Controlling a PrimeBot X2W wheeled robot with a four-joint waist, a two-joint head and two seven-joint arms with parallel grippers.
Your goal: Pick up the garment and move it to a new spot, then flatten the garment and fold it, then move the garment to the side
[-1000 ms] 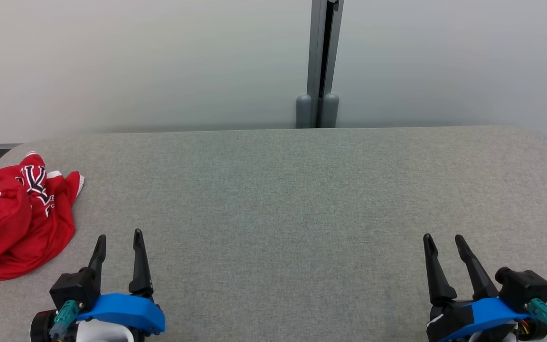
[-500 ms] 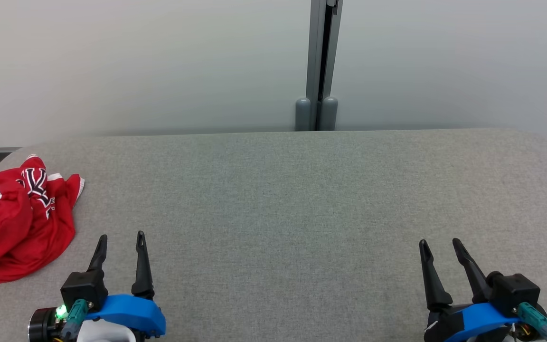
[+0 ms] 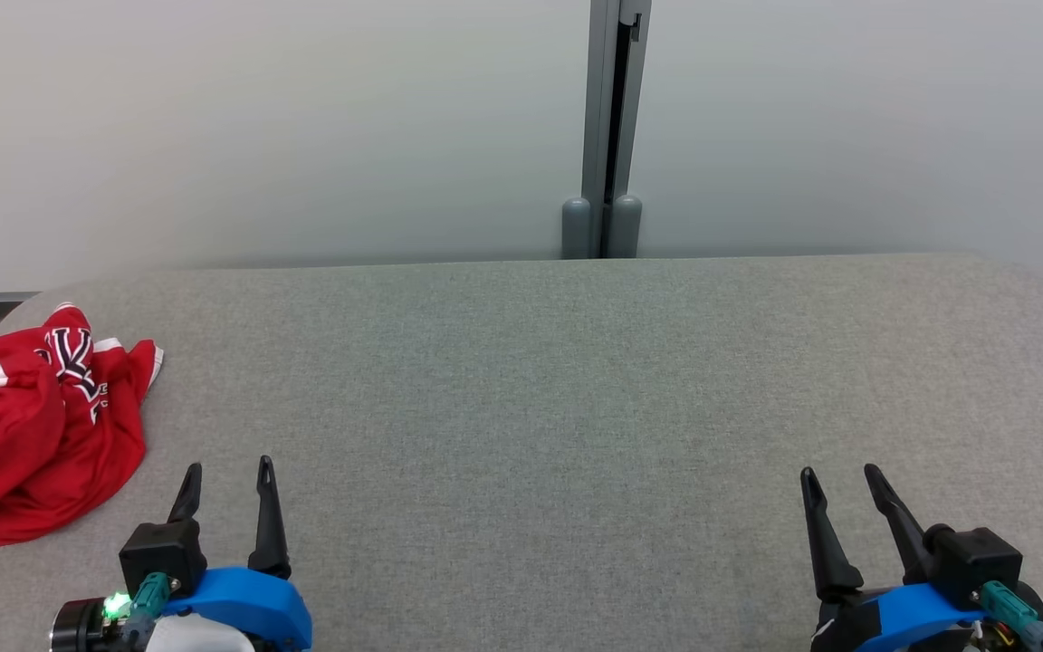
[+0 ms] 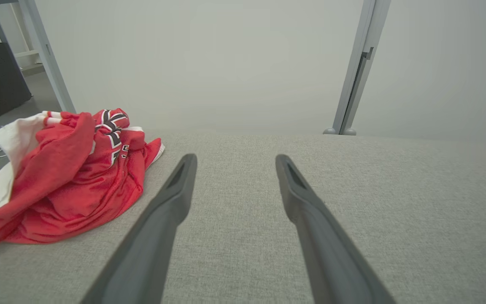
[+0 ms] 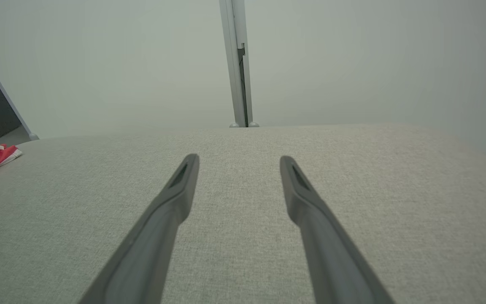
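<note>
Garment (image 3: 42, 435) lies crumpled at the left edge of the table (image 3: 521, 407), near our left gripper (image 3: 229, 466); it looks light, limp, perhaps slippery, so we'd pinch a raised fold, left and right gripper (image 3: 840, 471) both gaping empty.

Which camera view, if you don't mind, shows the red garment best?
The left wrist view: the garment lies crumpled, close and nearly whole. The head view shows it smaller, cut by the left edge; the right wrist view catches a corner.

head: high, looking down on table (image 3: 521, 407) | wrists: low, facing wall (image 4: 226, 63) | shared: garment (image 3: 42, 444)
</note>
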